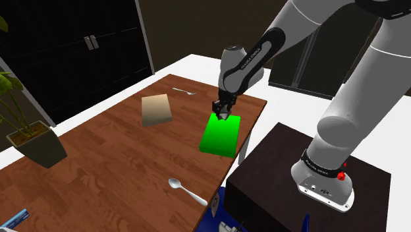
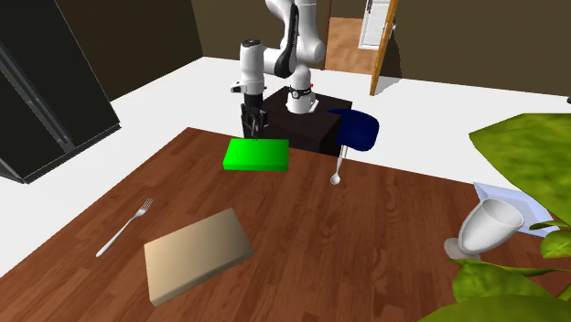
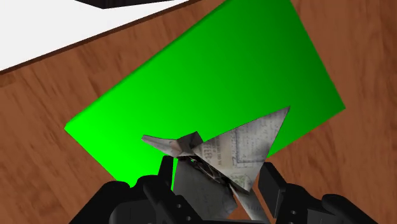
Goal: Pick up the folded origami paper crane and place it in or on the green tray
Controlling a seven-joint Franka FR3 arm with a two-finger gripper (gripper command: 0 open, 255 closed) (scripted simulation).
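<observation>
Reddish-brown wood-grain bench (image 1: 99,158) standing on a plain white floor (image 2: 174,87), tall black double-door cabinet (image 1: 79,53) rising beside dark brown walls (image 2: 137,27), light-wood door (image 2: 385,50) standing ajar beyond, leafy potted plant (image 1: 33,138) sitting near the bench's corner

White arm (image 1: 349,99) rises from its base, bends at the elbow, forearm reaching out and downward. Wrist (image 1: 240,66) is angled so the hand points almost straight down. Black gripper (image 1: 222,112) hangs low at the arm's end. Fingers (image 3: 156,194) are closed partway, clasping the paper crane (image 3: 235,149) between them. Its wings jut out past the fingertips.
</observation>
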